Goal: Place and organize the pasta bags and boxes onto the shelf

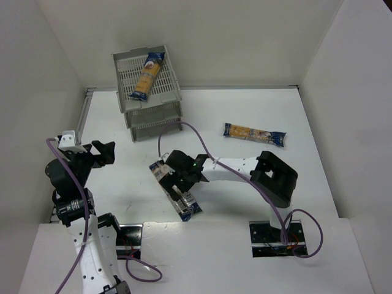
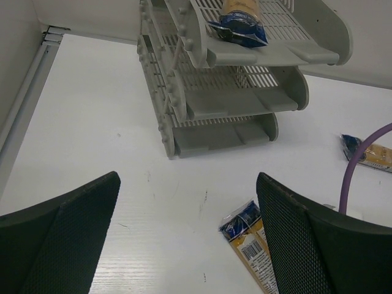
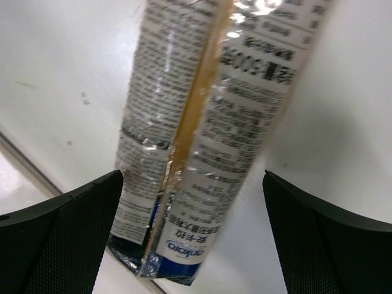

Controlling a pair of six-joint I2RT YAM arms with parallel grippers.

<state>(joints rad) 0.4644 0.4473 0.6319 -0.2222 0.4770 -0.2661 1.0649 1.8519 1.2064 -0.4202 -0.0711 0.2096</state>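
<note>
Straddling a clear, blue-ended pasta bag (image 3: 208,122) with white printed label, the right tool (image 3: 191,184) is held wide open, gripping nothing; left tool (image 2: 188,177) likewise open, empty.

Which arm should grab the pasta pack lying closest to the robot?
Right. Its open right gripper hangs directly over that pasta pack, which lies between its fingers in the wrist view. The left gripper is off to the side.
</note>
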